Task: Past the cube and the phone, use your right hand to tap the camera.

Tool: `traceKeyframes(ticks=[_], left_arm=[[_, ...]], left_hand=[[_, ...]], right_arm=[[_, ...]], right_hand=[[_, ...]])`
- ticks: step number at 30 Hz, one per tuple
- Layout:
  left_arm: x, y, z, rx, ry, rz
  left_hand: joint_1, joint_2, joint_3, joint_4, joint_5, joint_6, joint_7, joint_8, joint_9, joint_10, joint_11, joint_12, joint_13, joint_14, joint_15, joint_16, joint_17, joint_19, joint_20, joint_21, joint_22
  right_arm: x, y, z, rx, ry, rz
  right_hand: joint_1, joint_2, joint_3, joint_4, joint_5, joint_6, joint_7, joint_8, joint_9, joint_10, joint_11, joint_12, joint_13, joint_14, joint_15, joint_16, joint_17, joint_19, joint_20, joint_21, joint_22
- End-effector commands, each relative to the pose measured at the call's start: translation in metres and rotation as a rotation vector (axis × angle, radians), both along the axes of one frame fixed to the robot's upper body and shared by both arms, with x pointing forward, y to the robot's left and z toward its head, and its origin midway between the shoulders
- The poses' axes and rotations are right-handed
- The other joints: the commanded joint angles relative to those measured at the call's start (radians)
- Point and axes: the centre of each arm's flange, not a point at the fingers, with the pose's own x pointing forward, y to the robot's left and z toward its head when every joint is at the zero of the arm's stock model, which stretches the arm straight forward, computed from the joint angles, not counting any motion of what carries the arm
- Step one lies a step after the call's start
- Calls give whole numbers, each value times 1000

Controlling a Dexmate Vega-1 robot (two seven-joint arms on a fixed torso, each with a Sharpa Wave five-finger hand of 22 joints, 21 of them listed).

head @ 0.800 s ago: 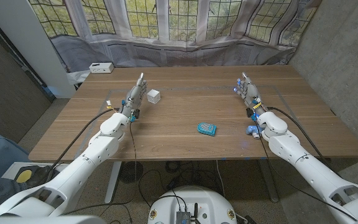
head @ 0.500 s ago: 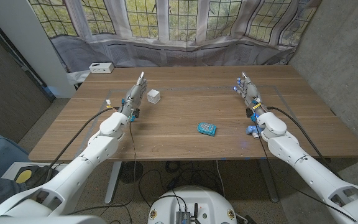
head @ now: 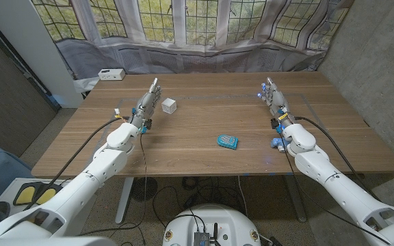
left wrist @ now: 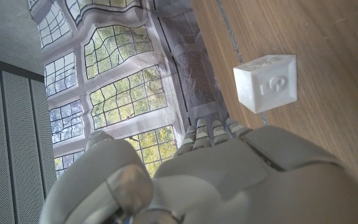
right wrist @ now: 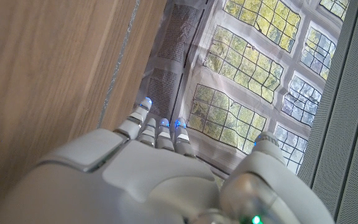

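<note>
a wooden desk [head: 204,157] under leaded windows: right hand [head: 273,97] right of the blue object [head: 227,141], fingers apart, empty, seemingly awaiting its tap.

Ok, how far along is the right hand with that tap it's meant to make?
Nothing looks done yet. The right hand sits on the right side of the table, fingers apart and holding nothing, well apart from the small blue item near the middle. The left hand waits beside the white cube, also holding nothing. The whole reach and tap are left; I can't make out a camera as such.
</note>
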Motion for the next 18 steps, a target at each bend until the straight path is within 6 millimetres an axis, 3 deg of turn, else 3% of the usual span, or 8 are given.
traceKeyframes(ticks=[1, 18], left_arm=[[-8, 1, 2, 46, -7, 23], [-18, -4, 3, 40, -60, 70]], left_hand=[[17, 1, -1, -6, 0, 47, 8, 12, 3, 56, 5, 17, 5, 54, 2, 12, 5, 38, 3, 12, 4], [25, 0, 0, -12, -5, 162, -1, 27, 3, 144, -13, 33, 5, 140, -25, 16, 4, 87, 2, 10, 3]], right_arm=[[-8, -8, 4, -25, -18, 13], [-27, -31, -3, -3, -86, 44]], right_hand=[[14, 1, 5, 1, 4, 6, 0, 2, 3, 8, -1, 8, 5, 8, 1, 7, 3, 10, -1, 3, 3], [13, 2, 3, 1, 3, 27, 1, 6, 3, 39, 1, 16, 5, 17, -4, 8, 3, 13, -4, -1, 3]])
